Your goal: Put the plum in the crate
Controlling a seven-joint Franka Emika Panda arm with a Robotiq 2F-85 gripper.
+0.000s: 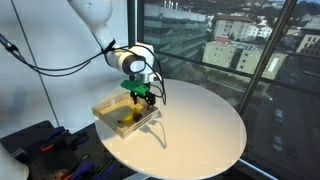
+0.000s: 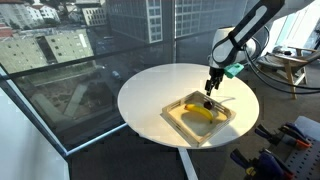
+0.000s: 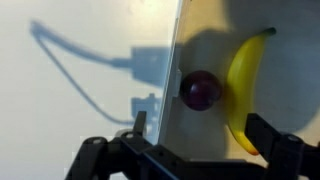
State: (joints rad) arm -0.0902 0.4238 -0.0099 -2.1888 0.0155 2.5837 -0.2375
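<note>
In the wrist view the plum (image 3: 200, 90), small, round and dark reddish-purple, lies on the floor of the light wooden crate (image 3: 172, 60), close to its wall and next to a yellow banana (image 3: 243, 85). My gripper (image 3: 203, 135) hangs above the plum with its fingers spread wide, open and empty. In both exterior views the gripper (image 1: 144, 96) (image 2: 209, 90) hovers just over the crate (image 1: 105, 108) (image 2: 175, 118). I can make out the plum there.
The crate stands on a round white table (image 1: 200, 125) (image 2: 160, 85), near its edge. The banana (image 1: 128, 118) (image 2: 200, 112) lies inside the crate. Large windows stand behind the table. Dark equipment sits on a bench beside it, and cables hang from the arm.
</note>
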